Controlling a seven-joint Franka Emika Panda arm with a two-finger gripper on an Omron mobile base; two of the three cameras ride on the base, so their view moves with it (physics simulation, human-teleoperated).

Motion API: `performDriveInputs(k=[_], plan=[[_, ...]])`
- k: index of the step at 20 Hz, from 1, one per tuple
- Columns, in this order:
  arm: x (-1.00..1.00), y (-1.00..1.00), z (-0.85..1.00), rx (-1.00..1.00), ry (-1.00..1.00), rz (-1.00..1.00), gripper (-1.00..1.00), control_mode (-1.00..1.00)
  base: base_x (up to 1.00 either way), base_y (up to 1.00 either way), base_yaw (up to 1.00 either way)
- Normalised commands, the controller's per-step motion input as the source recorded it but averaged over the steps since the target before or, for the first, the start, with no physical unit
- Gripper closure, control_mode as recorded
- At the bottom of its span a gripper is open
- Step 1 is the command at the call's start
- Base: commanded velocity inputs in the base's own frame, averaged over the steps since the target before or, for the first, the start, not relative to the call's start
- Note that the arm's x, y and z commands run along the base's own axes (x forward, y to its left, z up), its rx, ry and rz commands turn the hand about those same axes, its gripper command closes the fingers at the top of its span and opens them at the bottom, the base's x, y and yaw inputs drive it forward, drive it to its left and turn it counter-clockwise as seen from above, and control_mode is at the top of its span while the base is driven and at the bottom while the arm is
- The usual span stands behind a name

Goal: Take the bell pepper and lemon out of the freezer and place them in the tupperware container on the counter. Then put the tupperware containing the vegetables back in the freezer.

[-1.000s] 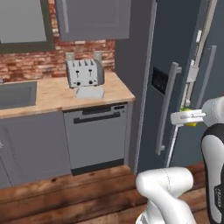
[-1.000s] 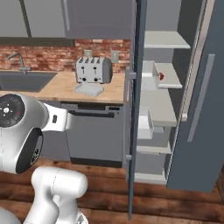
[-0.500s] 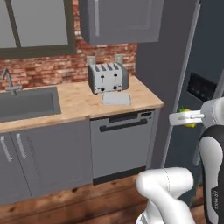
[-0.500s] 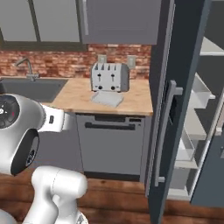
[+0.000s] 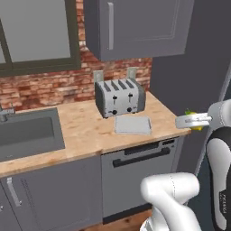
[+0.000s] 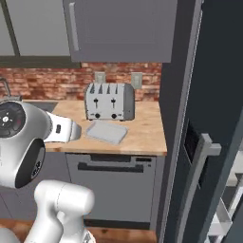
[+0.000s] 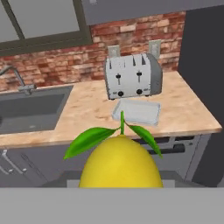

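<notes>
Gripping the lemon (image 7: pixel 120 162), the jaws are clamping it off the table's (image 5: pixel 85 128) right end. The tupperware container (image 5: pixel 131 125) is lying just before the toaster (image 5: pixel 119 97).

Even, diffuse rendered light falls flat over the orange-tan wood-grain desk (image 5: pixel 85 126), with faint soft shading under the silver four-slot toaster (image 5: pixel 119 97), no glare, slight soft blur, and no visible distortion at the edges.
</notes>
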Motion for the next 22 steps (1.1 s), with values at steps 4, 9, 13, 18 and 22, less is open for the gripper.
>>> performDriveInputs(k=[4, 9, 13, 18, 22], plan=[[0.0, 0.0, 0.0, 0.0, 0.0, 0.0, 1.0, 1.0, 0.73, 0.43, -0.1], [0.0, 0.0, 0.0, 0.0, 0.0, 0.0, 1.0, 1.0, 0.61, 0.25, -0.1], [0.31, 0.0, -0.19, 0.0, 0.05, -0.03, 1.0, -1.0, 0.27, 0.02, -0.04], [0.91, 0.0, -0.66, 0.0, 0.17, -0.04, 1.0, -1.0, 0.0, 0.0, 0.0], [0.98, 0.0, -0.96, 0.0, 0.21, -0.04, 1.0, -1.0, 0.0, 0.0, 0.0]])
